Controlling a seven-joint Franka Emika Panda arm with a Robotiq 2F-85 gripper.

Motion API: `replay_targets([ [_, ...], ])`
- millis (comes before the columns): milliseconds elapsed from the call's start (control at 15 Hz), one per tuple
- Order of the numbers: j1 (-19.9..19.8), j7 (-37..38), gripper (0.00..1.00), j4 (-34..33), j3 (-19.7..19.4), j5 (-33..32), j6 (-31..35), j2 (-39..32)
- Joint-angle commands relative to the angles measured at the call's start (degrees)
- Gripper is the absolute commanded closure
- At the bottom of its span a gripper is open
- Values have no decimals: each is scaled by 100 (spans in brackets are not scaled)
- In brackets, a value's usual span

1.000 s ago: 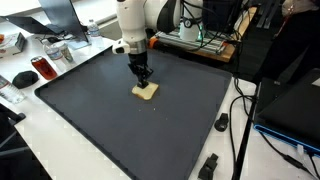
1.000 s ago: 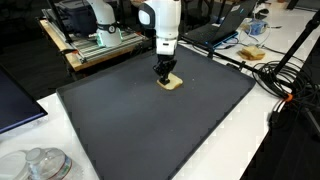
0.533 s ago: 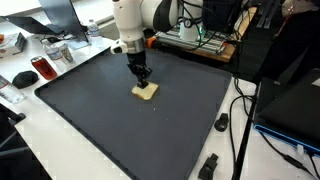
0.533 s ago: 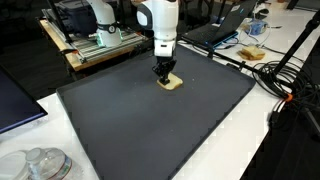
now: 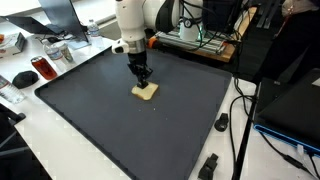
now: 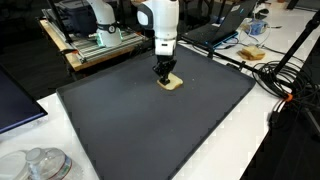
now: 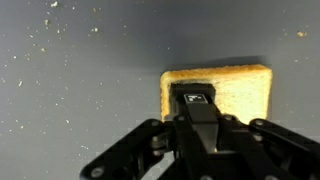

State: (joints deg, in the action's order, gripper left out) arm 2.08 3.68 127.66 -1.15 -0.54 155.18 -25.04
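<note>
While the arm stands over the mat, the scene reads as follows.

Gripper [image 5: 145, 79]: pointing straight down, fingers drawn nearly together; in the wrist view [image 7: 196, 103] the tips close on the near edge of the bread slice. They touch it. The slice's edge is pinched between them.

Bread slice [image 7: 236, 88]: a flat tan square lying on the dark mat [image 5: 120, 130]; in both exterior views it sits in the far half of the mat, right under the tool.

Key relation: the bread slice lies directly below the fingertips and spreads away from them toward the top right of the wrist view; the tips meet it off-centre, at one edge. Being square, it shows no long axis.

Surroundings: a red object [image 5: 40, 67] on the white table left of the mat; cables [image 5: 240, 110] beside its right edge.

Change from earlier frames: none visible; the arm, nearly closed fingers and bread slice all hold the same places.
</note>
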Motion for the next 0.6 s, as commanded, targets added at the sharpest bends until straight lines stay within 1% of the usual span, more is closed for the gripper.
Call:
replay_targets([
  [0, 200, 276, 94, -291, -167, -220, 190, -666],
  [67, 111, 147, 94, -307, -70, -104, 180, -668],
  [133, -66, -103, 94, -300, 109, 104, 207, -662],
  [267, -183, -253, 94, -237, 172, 178, 387, -678],
  [400, -252, -305, 94, -136, 201, 200, 594, -679],
  [533, -136, -136, 94, -27, 72, 22, 847, -665],
])
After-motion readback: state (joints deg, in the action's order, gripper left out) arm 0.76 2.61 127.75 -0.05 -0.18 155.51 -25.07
